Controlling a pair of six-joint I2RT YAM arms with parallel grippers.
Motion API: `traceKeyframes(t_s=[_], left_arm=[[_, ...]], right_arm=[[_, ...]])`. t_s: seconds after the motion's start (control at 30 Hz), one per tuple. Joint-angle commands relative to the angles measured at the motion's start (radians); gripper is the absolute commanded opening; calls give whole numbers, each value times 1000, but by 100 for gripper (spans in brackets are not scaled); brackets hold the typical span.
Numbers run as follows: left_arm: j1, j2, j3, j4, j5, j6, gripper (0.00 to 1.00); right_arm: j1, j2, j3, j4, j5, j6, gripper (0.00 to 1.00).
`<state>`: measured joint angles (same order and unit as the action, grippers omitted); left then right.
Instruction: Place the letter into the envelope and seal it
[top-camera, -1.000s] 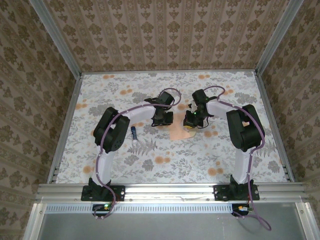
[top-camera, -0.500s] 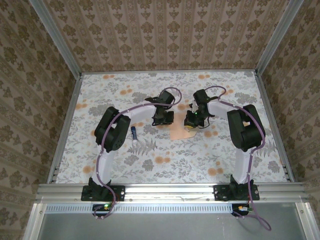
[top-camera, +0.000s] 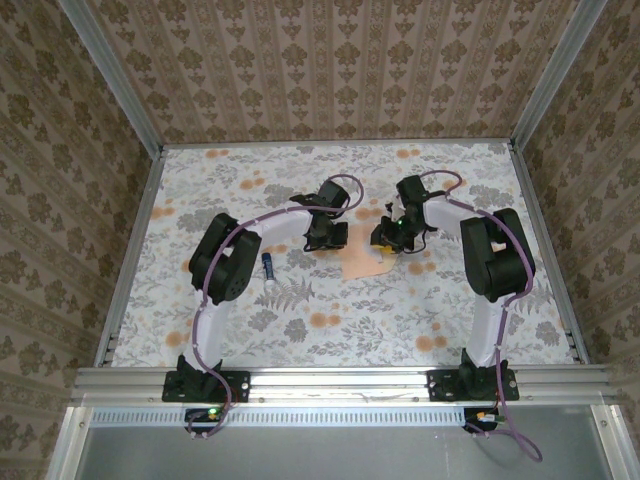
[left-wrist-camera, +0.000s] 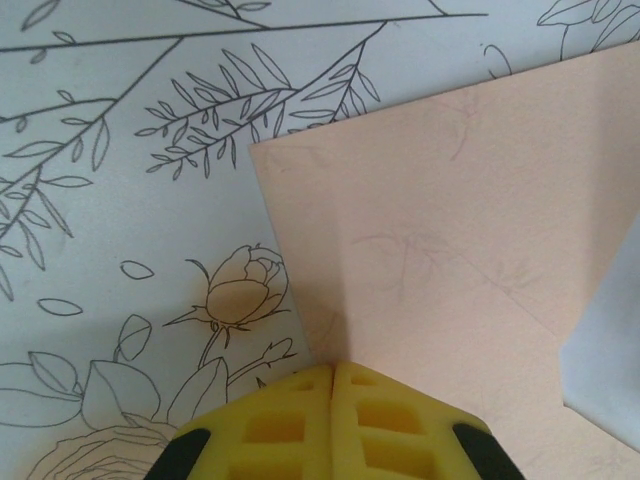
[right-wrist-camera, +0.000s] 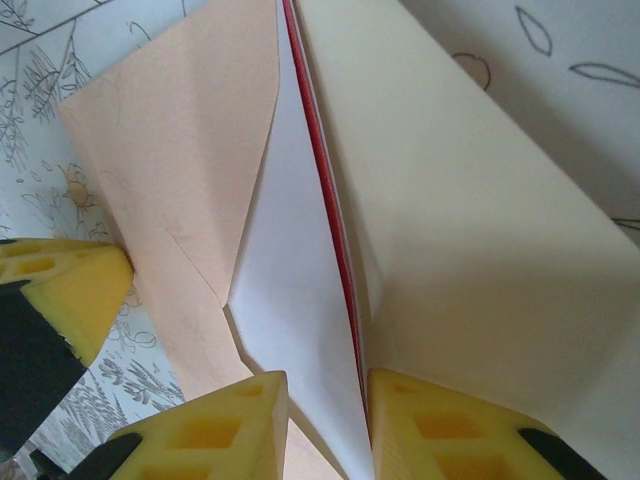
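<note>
- Table (top-camera: 300, 340): covered with a floral cloth. Both arms reach in to its middle.
- The envelope (top-camera: 360, 265): peach, lying on the cloth between the 2 grippers. The left wrist view shows it flat, with a diagonal crease across its face.
- The letter (right-wrist-camera: 290, 300): a white sheet with a red edge, standing between the peach panel on its left and a paler cream panel on its right. I cannot tell whether the cream panel is flap or wall. A corner of the sheet also shows at the envelope's right side in the left wrist view.
- Left gripper (left-wrist-camera: 332, 370): the 2 yellow fingers are pressed together, tips on the envelope's near edge.
- Right gripper (right-wrist-camera: 328, 385): fingers (right-wrist-camera: 215, 430) parted, a gap between them. The letter's lower edge runs down into that gap, touching neither pad clearly.
- 1 small blue cylinder (top-camera: 268, 265): lies on the cloth left of the left gripper, apart from the envelope.
</note>
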<state>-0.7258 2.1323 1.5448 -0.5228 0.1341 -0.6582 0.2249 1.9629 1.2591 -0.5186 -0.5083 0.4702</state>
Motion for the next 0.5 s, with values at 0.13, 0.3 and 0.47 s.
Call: traceKeyframes(t_s=[0.13,0.3,0.47], left_arm=[[-1,26,6,-26,12,24,0],[-1,29,5,-28,12,28,0],[0,38,20,-38,13,45,0]], right_arm=[[-4,-1,11,28,-19,0,15],[-5,8,13,25,5,-17,0],[-4,14,4,35,-8,-34,0]])
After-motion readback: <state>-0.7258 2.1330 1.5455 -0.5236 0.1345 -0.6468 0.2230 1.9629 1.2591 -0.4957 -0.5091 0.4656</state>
